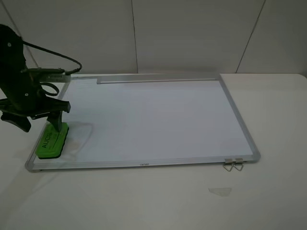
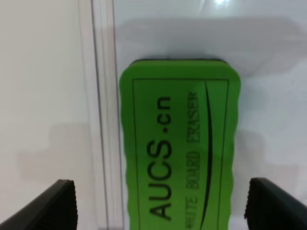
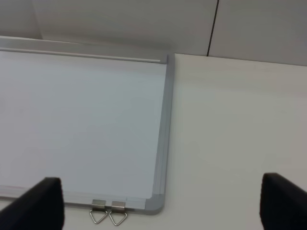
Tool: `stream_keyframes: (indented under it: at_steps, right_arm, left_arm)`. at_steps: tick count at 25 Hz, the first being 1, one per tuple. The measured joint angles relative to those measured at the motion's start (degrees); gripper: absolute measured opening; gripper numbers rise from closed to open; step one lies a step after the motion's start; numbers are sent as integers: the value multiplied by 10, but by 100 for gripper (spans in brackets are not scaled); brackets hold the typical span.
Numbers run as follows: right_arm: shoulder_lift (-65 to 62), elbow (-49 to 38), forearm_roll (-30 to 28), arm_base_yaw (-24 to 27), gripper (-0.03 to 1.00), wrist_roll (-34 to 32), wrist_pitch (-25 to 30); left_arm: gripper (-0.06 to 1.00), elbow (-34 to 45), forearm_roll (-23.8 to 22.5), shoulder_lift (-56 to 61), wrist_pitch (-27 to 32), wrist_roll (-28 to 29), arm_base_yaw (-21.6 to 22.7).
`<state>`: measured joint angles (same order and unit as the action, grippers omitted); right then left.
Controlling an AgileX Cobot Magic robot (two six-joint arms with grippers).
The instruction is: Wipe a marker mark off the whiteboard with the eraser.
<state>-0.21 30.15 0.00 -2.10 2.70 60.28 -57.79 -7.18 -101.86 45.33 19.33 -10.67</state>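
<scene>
The whiteboard [image 1: 153,120] lies flat on the table, its frame corner [image 3: 160,201] showing in the right wrist view. The green eraser [image 1: 53,141] rests on the board's near left corner, beside the frame. My left gripper [image 1: 56,125] hangs just over it, open. In the left wrist view the eraser [image 2: 180,143] lies between the two dark fingertips [image 2: 60,203], with a gap on each side. My right gripper [image 3: 163,206] is open, held up and back from the board's right end, and holds nothing. It is outside the exterior view. No marker mark shows on the board.
Two metal clips [image 1: 233,164] stick out from the near frame at the right. The grey tray strip [image 1: 158,80] runs along the far edge. A faint smudge [image 1: 219,191] marks the white table in front of the board. A wall stands behind.
</scene>
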Motion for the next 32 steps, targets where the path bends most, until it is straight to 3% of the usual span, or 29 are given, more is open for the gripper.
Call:
stream_keyframes:
  at_steps: [4,9,15,32]
  right_arm:
    - [0,0,0,0,81,0,0]
    - [0,0,0,0,81,0,0]
    - [0,0,0,0,81,0,0]
    - [0,0,0,0,81,0,0]
  left_arm:
    - [72,-63,0,34,128,-39,0]
    - [72,-93,5,69,229,-84,5]
    - [72,-57,59,134,232,-129,58]
    - [72,135,44,521,232,-140,68]
